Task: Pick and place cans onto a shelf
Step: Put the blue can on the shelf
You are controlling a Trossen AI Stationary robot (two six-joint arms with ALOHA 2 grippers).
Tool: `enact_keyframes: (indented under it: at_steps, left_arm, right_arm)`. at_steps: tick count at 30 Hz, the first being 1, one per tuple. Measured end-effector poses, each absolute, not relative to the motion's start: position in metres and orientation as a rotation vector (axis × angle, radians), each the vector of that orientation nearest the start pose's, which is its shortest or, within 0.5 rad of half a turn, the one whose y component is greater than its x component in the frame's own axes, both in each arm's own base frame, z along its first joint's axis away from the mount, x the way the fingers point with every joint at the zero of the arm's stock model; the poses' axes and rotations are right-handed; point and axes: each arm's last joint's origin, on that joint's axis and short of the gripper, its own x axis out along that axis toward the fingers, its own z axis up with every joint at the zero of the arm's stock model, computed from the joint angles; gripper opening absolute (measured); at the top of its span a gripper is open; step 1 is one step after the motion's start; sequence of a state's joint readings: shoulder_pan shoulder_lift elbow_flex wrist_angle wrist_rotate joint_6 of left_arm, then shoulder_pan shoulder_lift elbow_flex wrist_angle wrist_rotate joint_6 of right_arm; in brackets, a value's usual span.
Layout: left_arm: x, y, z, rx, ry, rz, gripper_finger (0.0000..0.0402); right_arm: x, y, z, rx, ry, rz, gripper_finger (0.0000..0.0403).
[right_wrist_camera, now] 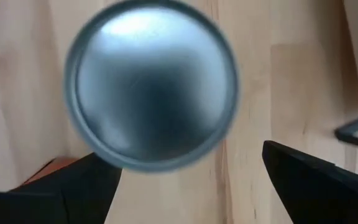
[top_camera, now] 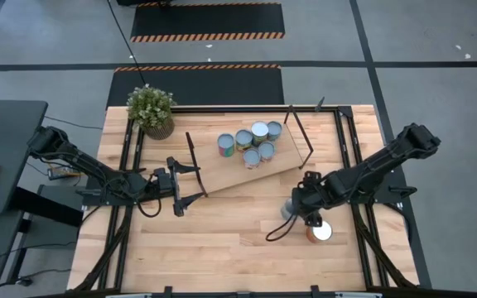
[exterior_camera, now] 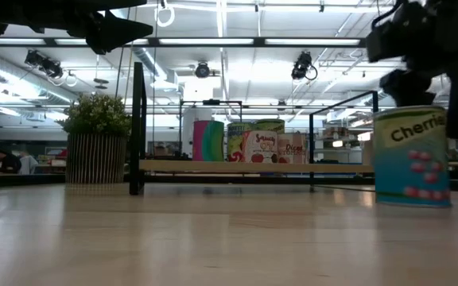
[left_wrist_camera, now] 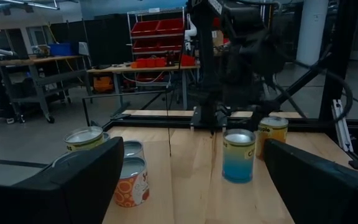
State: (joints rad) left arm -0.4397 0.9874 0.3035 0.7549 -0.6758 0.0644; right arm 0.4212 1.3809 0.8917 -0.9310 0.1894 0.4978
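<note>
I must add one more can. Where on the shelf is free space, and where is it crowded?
The shelf is bare on its half toward the left end effector, beside the left black frame. The cans crowd the end by the right frame. The right end effector hangs open over two cans on the table.

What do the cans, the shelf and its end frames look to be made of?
Cans: likely metal, with dull silvery rimmed lids and glossy printed labels. Shelf: pale wood or wood-look board, matte, faint grain. End frames: thin black rod, probably painted metal.
</note>
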Motion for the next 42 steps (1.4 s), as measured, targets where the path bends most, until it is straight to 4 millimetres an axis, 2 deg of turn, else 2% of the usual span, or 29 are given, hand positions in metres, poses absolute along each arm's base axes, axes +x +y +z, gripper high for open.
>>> enact_keyframes:
  at_steps: [6, 13, 21, 28, 38, 42]
  left_arm:
    - [0.182, -0.066, 0.222, 0.027, -0.052, 0.238, 0.0389]
    - [0.182, -0.066, 0.222, 0.027, -0.052, 0.238, 0.0389]
    - [0.182, -0.066, 0.222, 0.028, -0.051, 0.238, 0.0389]
    - [0.182, -0.066, 0.221, 0.029, -0.048, 0.238, 0.0389]
    - [0.182, -0.066, 0.221, 0.029, -0.048, 0.238, 0.0389]
    - [0.182, -0.066, 0.222, 0.029, -0.049, 0.238, 0.0389]
  right_arm:
    - [0.235, 0.084, 0.184, -0.055, 1.351, -0.122, 0.0390]
    - [0.260, 0.079, 0.176, -0.065, 1.330, -0.117, 0.0390]
    - [0.278, 0.077, 0.184, -0.087, 1.280, -0.075, 0.0390]
    - [0.280, 0.076, 0.188, -0.124, 1.272, -0.047, 0.0396]
    - [0.281, 0.077, 0.189, -0.102, 1.272, -0.025, 0.0325]
    - [0.293, 0.080, 0.208, -0.090, 1.204, -0.017, 0.0321]
